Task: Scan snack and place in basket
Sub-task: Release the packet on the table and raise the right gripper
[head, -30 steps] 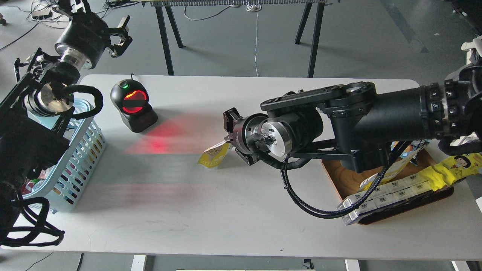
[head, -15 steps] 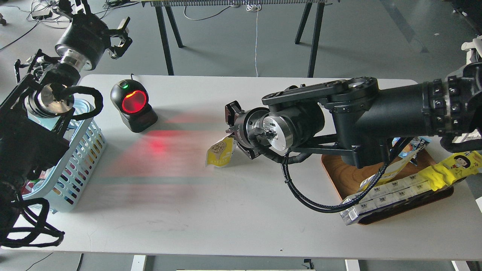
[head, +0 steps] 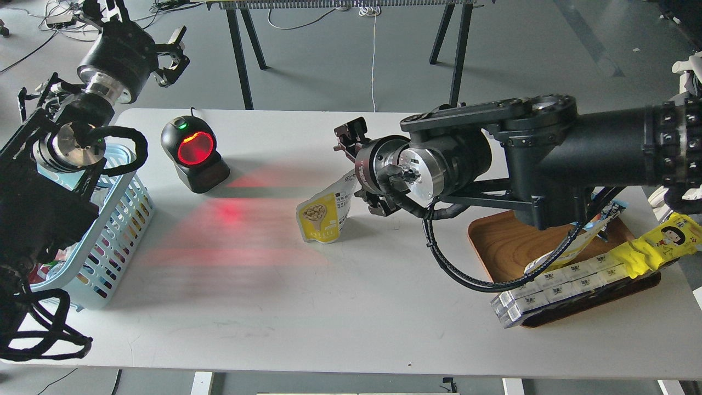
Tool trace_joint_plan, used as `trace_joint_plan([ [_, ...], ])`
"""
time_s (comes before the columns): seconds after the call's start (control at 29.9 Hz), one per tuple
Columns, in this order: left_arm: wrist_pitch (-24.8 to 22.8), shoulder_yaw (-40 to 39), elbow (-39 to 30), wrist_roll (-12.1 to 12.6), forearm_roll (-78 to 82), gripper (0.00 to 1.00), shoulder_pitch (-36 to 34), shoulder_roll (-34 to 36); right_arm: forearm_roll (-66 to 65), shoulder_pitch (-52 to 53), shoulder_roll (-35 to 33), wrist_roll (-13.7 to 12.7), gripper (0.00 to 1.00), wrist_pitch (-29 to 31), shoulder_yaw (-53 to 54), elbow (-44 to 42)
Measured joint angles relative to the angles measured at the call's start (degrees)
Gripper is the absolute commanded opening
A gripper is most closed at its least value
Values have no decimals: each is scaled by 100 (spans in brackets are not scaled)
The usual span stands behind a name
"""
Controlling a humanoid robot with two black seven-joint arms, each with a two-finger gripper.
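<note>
My right gripper has let go of the white top edge of the snack, and the pouch stands on the table with its printed face turned toward the scanner, whose red window glows and throws red light across the table in between. That suits a scan. My left gripper hangs parted and empty beyond the basket, which waits at the table's left edge for the drop.
</note>
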Motion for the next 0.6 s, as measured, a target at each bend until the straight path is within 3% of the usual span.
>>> trace_joint_plan([
  [0.4,11,27,109,41,32,100,-225,149,-16,436,-1670,42,100,-1,561,223],
  [0.6,22,336,70,68,208,100,-567,680,-50,7,-2966,331,100,4,1394,197],
])
